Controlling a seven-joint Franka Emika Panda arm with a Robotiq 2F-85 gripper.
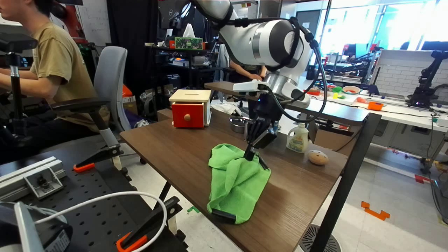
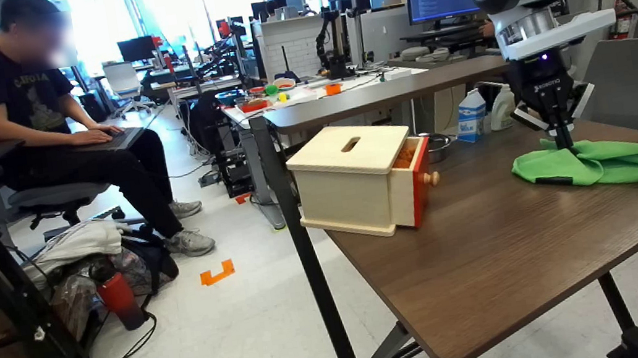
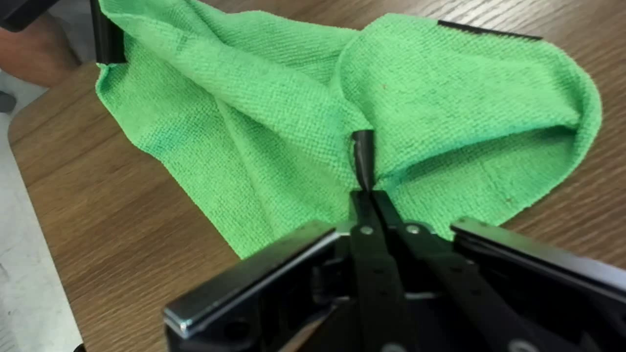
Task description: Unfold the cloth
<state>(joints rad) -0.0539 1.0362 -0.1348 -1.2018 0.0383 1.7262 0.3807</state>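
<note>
The green cloth (image 1: 238, 185) lies bunched and partly folded on the brown table, with black tabs at its corners. It also shows in an exterior view (image 2: 635, 159) and in the wrist view (image 3: 274, 107). My gripper (image 3: 370, 193) has its fingertips pinched together on a black corner tab (image 3: 363, 154) near the middle of the cloth. The gripper points down into the cloth in both exterior views (image 1: 249, 155) (image 2: 564, 141). In the wrist view a fold runs to the right of the fingertips, and another black tab (image 3: 108, 39) is at the upper left.
A wooden box (image 2: 350, 181) with a red drawer (image 1: 188, 114), partly open, stands on the table (image 2: 495, 279). A metal pot (image 1: 238, 124), a milk carton (image 2: 470, 115), a white bottle (image 1: 297, 138) and a tan egg-shaped object (image 1: 317, 157) stand near the edge.
</note>
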